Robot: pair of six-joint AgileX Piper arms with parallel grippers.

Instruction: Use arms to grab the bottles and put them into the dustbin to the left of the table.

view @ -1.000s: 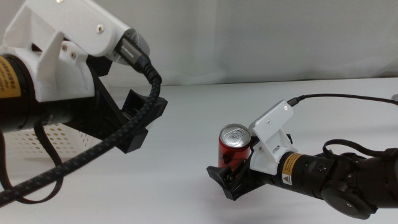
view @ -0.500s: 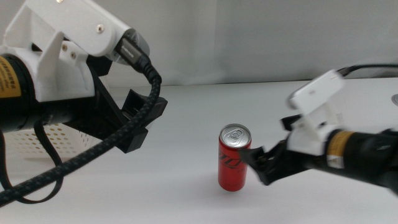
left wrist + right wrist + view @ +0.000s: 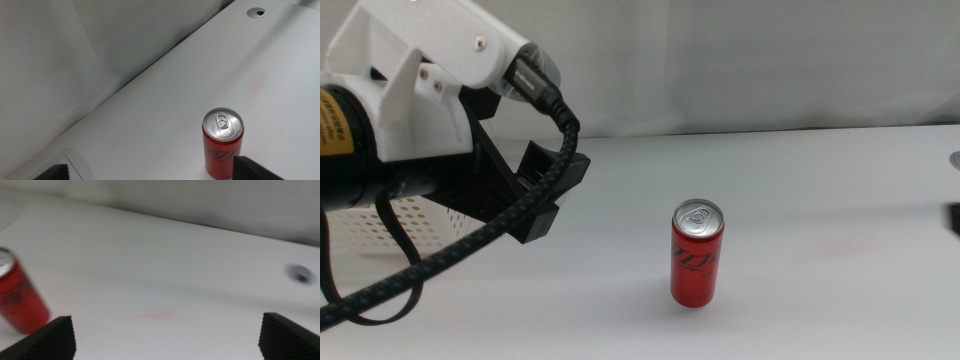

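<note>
A slim red soda can (image 3: 697, 252) stands upright on the white table (image 3: 820, 180), touched by neither gripper. It also shows in the left wrist view (image 3: 222, 142) and, blurred, in the right wrist view (image 3: 17, 300). My left gripper (image 3: 555, 195) hangs open and empty above the table, left of the can; its jaw tips (image 3: 152, 172) stand wide apart. My right gripper (image 3: 167, 337) is open and empty, well to the right of the can; only a dark sliver (image 3: 955, 218) shows at the middle view's right edge. The tea bottle and water bottle are out of view.
The white perforated dustbin (image 3: 390, 225) stands at the left, mostly hidden behind the left arm and its black cable (image 3: 490, 235). A round grey cable hole (image 3: 257, 12) sits in the tabletop far right; it also shows in the right wrist view (image 3: 300, 273).
My right gripper has let go of the red can and pulled back to the right, almost out of the middle view. The can stays upright. The left arm has not moved.
</note>
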